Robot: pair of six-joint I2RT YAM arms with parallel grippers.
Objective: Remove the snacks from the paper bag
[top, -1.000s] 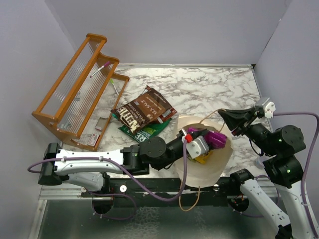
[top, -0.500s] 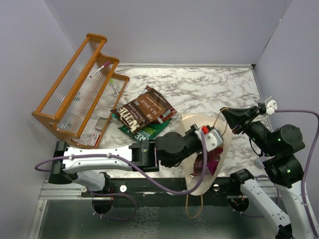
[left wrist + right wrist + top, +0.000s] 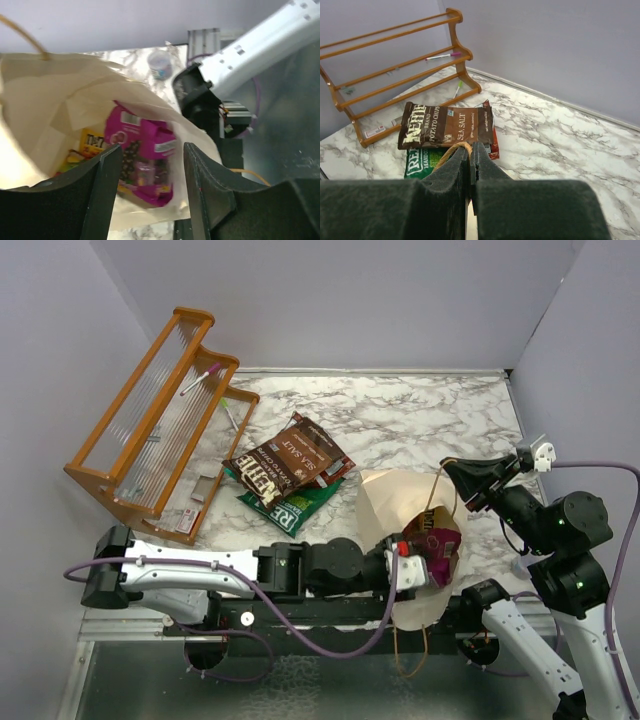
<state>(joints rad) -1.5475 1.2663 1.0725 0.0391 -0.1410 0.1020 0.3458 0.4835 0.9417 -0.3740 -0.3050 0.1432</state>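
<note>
Left arm lies low and long along the near edge of the white marble table (image 3: 430, 410), reaching right. Its left pincer (image 3: 152, 150) is spread wide, gripping nothing, right at the mouth of the tall beige paper bag (image 3: 395, 505). Between the fingers, inside the bag, a glossy magenta-purple packet (image 3: 150, 170), a small yellow packet (image 3: 92, 142) beside it. The bag sits by the near right corner. Just past it the right arm folds up from the right edge, right pincer (image 3: 470, 150) closed tight on the bag's thin brown cord handle (image 3: 451, 149). Further out, mid-table, a brown glossy chip packet (image 3: 268, 468) lies on a green bag with white lettering (image 3: 298, 504), both outside the paper bag. Bare marble runs to the far right corner. An orange wooden rack (image 3: 150, 415) fills the far left.
</note>
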